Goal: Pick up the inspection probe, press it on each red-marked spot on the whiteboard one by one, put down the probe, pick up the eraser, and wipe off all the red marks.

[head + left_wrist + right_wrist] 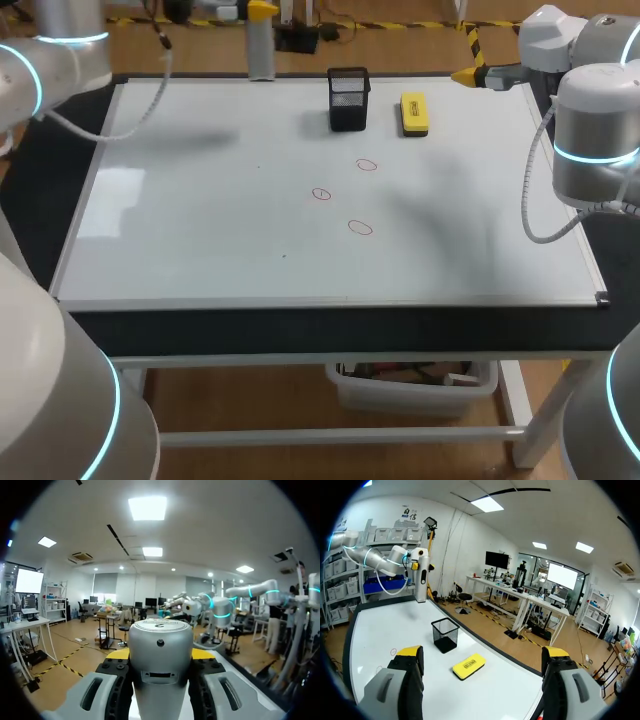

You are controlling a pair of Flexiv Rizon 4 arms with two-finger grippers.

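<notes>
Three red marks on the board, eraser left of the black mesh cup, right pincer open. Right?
No: the head view shows the eraser right of the black mesh cup, not left. Three red marks on the whiteboard and the open right pincer hold.

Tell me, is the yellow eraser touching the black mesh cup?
Apart. The head view shows a strip of bare whiteboard between the eraser and the cup; the right wrist view shows the gap too.
</notes>
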